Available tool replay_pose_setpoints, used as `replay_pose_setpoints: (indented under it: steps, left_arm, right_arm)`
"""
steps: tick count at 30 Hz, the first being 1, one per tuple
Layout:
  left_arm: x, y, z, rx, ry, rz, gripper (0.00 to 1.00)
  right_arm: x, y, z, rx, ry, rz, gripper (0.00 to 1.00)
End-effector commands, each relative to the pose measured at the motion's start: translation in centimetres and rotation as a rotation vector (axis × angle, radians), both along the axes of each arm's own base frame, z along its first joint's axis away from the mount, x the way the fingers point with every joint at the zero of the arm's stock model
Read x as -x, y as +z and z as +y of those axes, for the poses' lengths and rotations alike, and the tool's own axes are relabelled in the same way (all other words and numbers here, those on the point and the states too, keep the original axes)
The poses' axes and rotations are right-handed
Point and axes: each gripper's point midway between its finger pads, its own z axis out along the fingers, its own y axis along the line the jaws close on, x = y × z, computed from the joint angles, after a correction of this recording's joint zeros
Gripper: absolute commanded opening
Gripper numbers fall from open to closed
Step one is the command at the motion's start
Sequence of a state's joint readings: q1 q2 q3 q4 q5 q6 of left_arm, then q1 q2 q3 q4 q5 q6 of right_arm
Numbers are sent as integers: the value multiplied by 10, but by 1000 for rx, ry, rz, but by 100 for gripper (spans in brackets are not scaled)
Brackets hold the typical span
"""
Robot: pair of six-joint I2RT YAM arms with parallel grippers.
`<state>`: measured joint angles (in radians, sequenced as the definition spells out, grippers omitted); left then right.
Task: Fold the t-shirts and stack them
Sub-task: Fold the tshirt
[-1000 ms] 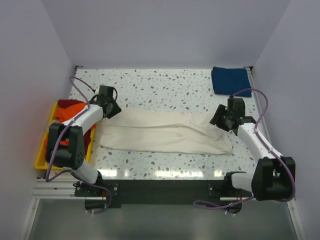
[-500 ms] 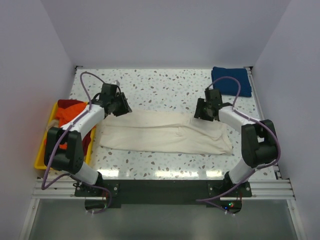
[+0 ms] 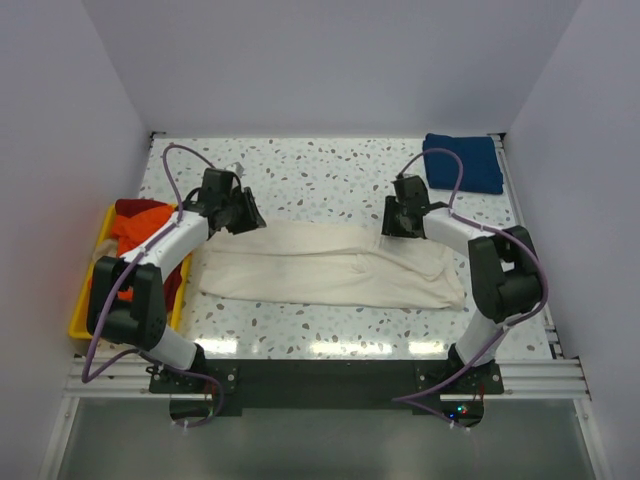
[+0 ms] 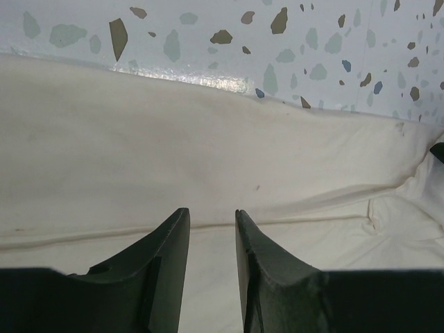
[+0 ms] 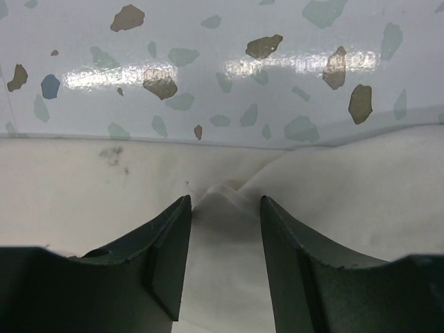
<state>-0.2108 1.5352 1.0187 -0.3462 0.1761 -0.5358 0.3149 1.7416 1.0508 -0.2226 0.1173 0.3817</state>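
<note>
A: Speckled tabletop (image 3: 330,170), white walls all round. Mid-table lies the cream t-shirt (image 3: 320,265), a long flat band running left to right. Far right corner holds the dark blue t-shirt (image 3: 462,162), folded and well apart from it.
B: Tools?
A: We see the left gripper (image 3: 243,214) over the band's far-left edge and the right gripper (image 3: 396,222) over the far edge, right of centre. In both wrist views the jaws stand part-way apart with nothing between them and cloth just below.
B: Handling?
A: Light, limp, no stiffness. We expect it to sag and drag if lifted at one point, and the layers may slide on each other.
B: Where do we pinch?
A: Far hem, both ends together. On the right a small pucker (image 5: 222,191) sits between the jaws, which looks the easiest bite. The left side lies flat, so we probably press down to catch every layer.
B: Others?
A: We see the orange t-shirt (image 3: 140,224) and the red t-shirt (image 3: 130,207) bunched in the yellow tray (image 3: 82,300) at left.
</note>
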Motion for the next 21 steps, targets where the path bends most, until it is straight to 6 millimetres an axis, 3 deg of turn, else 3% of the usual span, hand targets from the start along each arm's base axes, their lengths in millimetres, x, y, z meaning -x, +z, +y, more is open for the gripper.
replay_pose_setpoints:
  steps: [1, 2, 8, 14, 21]
  left_arm:
    - [-4, 4, -5, 4, -39, -37, 37]
    - [-4, 5, -5, 3, -38, -38, 37]
    - [-4, 7, 0, -22, -30, -45, 36]
    - [-4, 5, -1, -20, -33, -37, 36]
    - [-2, 3, -1, -17, -35, -29, 36]
  right_arm:
    - [-19, 14, 4, 19, -4, -72, 46]
    - [-18, 15, 6, 19, 3, -72, 37]
    - [-7, 26, 14, 9, 11, -81, 15]
    - [14, 35, 14, -18, 10, -80, 8]
    - [45, 43, 13, -60, 29, -66, 6]
